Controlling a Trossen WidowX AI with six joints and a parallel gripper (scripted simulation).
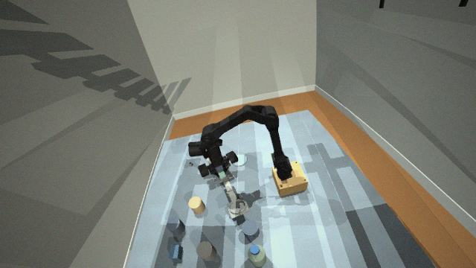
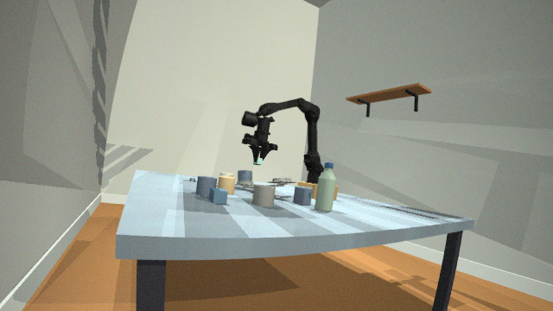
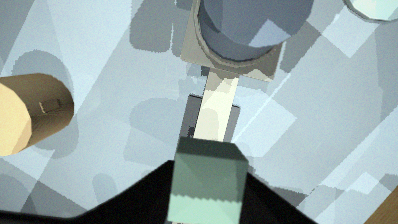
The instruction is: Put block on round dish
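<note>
My gripper (image 1: 222,174) (image 2: 257,161) (image 3: 205,172) is shut on the green block (image 3: 207,172) and holds it in the air, above the beam of the balance (image 1: 230,190) (image 3: 218,107). One blue-grey cup (image 2: 244,176) (image 3: 255,25) stands upright on the balance's far end; the gripper mostly hides it in the top view. The near end, with its ring, is bare and raised. The other blue-grey cup (image 1: 251,228) (image 2: 302,195) stands on the table in front of that end. The round dish (image 1: 242,160) (image 3: 377,6) lies beyond the balance, to the right, with no cup above it.
A yellow cylinder (image 1: 196,205) (image 2: 226,185) (image 3: 42,112) stands left of the balance. A blue-grey cylinder (image 1: 175,226) (image 2: 206,186), a blue block (image 1: 175,252) (image 2: 219,196), a grey-brown cylinder (image 1: 206,251) (image 2: 263,196) and a green bottle (image 1: 256,257) (image 2: 325,192) stand nearer the front.
</note>
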